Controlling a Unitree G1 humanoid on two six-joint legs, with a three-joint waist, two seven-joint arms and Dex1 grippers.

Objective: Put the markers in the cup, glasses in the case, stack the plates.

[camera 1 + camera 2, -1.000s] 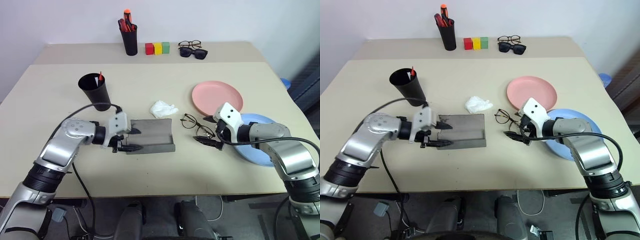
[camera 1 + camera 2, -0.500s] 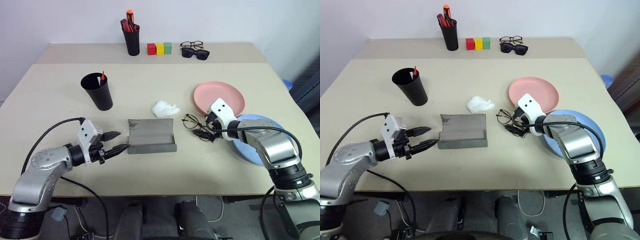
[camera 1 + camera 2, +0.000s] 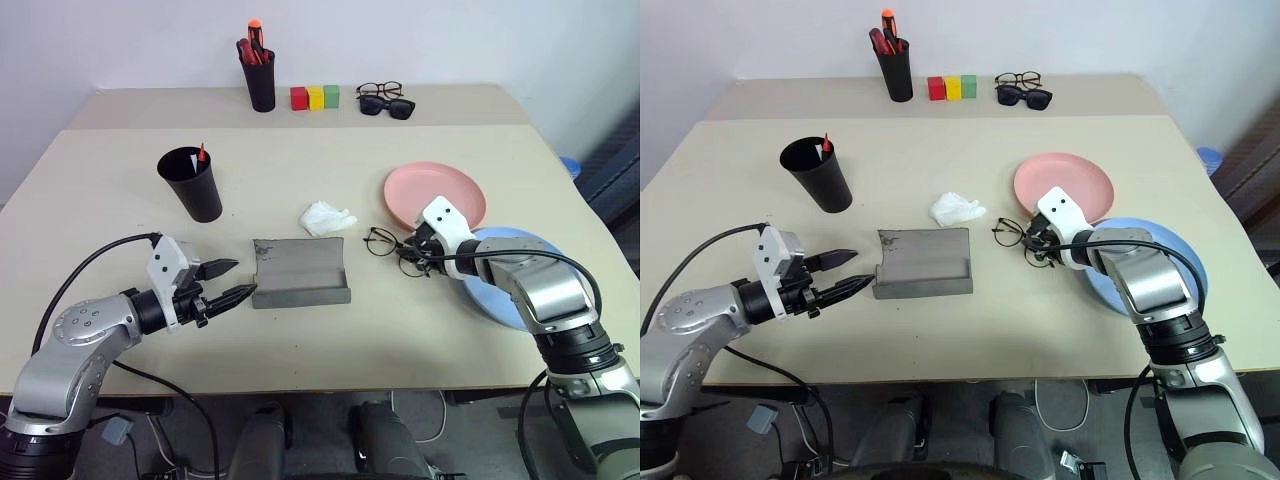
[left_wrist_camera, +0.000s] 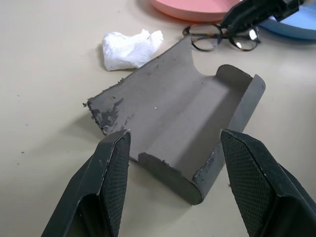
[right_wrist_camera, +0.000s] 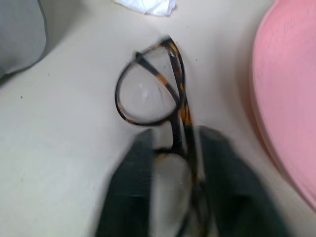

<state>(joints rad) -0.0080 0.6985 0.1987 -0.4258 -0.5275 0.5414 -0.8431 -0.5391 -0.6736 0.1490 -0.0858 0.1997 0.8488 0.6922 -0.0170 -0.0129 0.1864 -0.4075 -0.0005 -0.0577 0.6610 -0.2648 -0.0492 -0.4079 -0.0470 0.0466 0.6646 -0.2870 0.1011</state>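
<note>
Here, nearest to me, my left gripper (image 3: 228, 281) hovers low over the table (image 3: 300, 340) with its two fingers spread apart and nothing between them. The fingertips point at the short end of the grey felt case (image 3: 300, 272), just beside it but not touching. The case lies open, the flap flat and the near long edge curled up.

To the right, my right gripper (image 3: 1038, 243) is closing its fingers on the tortoiseshell glasses (image 3: 384, 243), at the lens nearer to the plates. The glasses lie on the table between the case and the plates. The light blue plate (image 3: 520, 262) is under my right forearm, and the salmon pink plate (image 3: 436, 192) lies just behind it. From the head views I cannot tell if their rims touch.

A crumpled white tissue (image 3: 326, 217) sits just behind the case. Farther left stands the black tapered cup (image 3: 191, 184), upright, with a red marker tip (image 3: 202, 153) showing above its rim.

At the far edge there is a slim black pen pot (image 3: 261, 82) with red and orange-capped pens, then red, yellow and green blocks (image 3: 315, 97) in a row, then black sunglasses (image 3: 387, 105) with another pair of spectacles just behind them.
</note>
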